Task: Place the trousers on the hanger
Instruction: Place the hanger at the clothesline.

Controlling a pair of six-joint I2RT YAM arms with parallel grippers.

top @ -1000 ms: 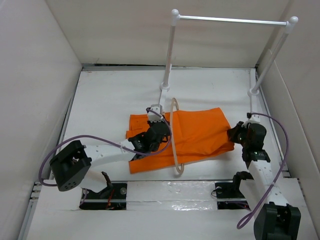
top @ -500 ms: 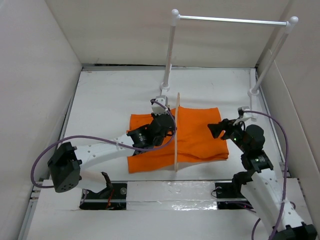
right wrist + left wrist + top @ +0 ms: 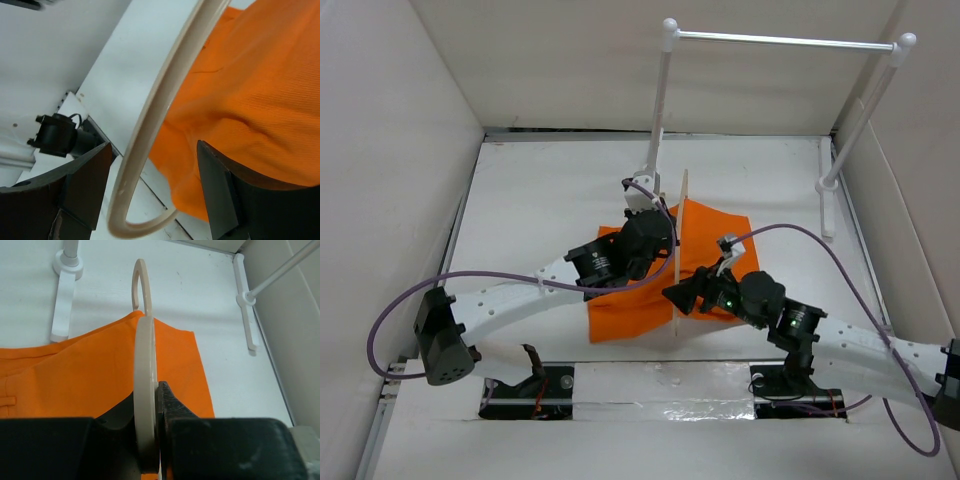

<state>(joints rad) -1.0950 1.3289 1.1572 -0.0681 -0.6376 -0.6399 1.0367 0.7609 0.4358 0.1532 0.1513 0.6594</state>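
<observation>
The pale hanger stands on edge over the middle of the table, a rounded corner pointing away. My left gripper is shut on its flat frame. The orange trousers lie bunched under and through the hanger, with cloth on both sides of it. My right gripper is open at the hanger's near lower corner. In the right wrist view the curved hanger bar and the trousers' edge sit between its spread fingers.
A white rail on two posts stands at the back right, its flat feet on the table just beyond the trousers. White walls close in the left, back and right sides. The arm bases and cables run along the near edge.
My right gripper has opened and swung left from the trousers' right end to the hanger's lower corner. The left arm lifted the hanger and turned it edge-on; the trousers bunched up.
</observation>
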